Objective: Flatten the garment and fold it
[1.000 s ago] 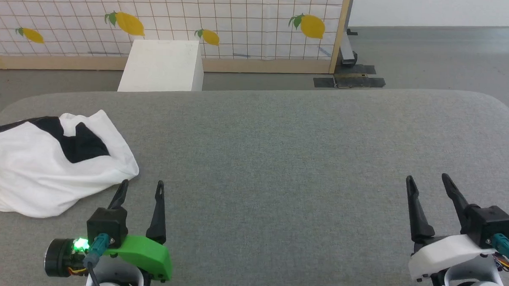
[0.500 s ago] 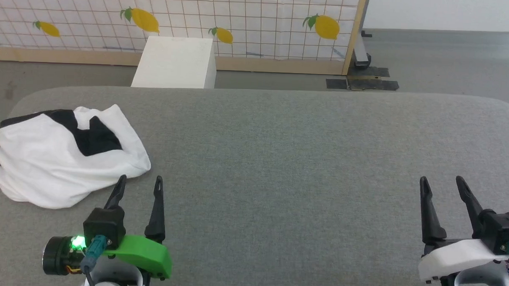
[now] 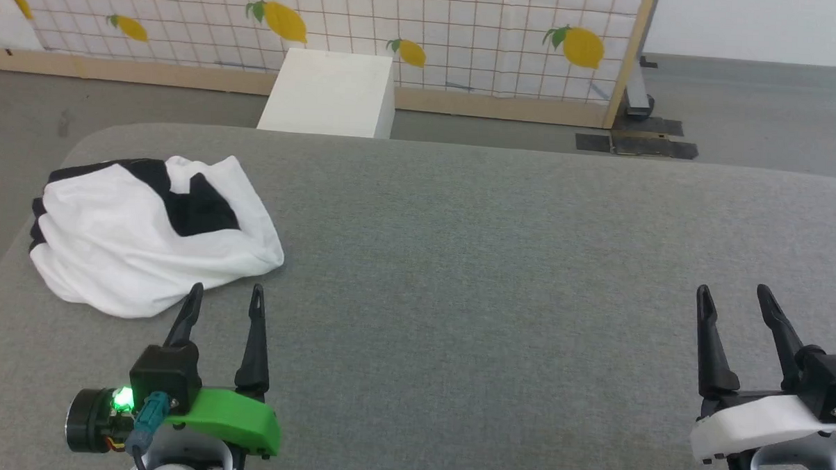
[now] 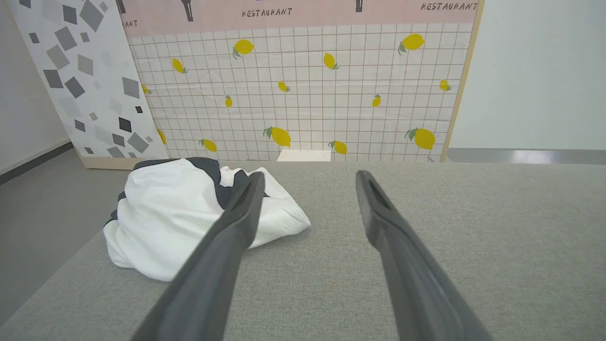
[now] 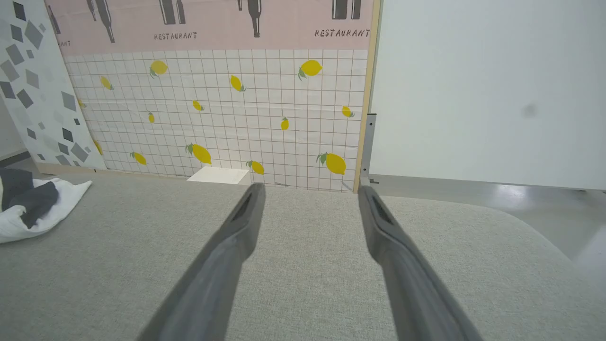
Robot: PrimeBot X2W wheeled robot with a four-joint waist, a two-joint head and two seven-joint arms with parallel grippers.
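**Inspector:** Jaws first.

**Assistant:** Left gripper (image 3: 225, 292): jaws spread wide, holding nothing. Right gripper (image 3: 733, 292): jaws equally wide, holding nothing. Both sit at the near side of the grey padded table (image 3: 501, 252), fingers pointing away from the robot.

**Inspector:** Location of the garment?

**Assistant:** The garment (image 3: 122, 256) is white with a black section. It lies bunched in a heap on the table's left end, close to the left edge. The left gripper's outer fingertip looks just beside the heap's near edge, but it is well above the table and does not touch the garment. The right gripper is well apart from it, at the table's opposite end.

**Inspector:** Containers?

**Assistant:** One white box (image 3: 329, 93) stands on the floor just behind the table's far edge, in front of the lemon-print panel (image 3: 467, 28). Its visible faces are plain and closed, so its contents cannot be told.

**Inspector:** Tally.

**Assistant:** Two grippers, one garment, one box, one table.
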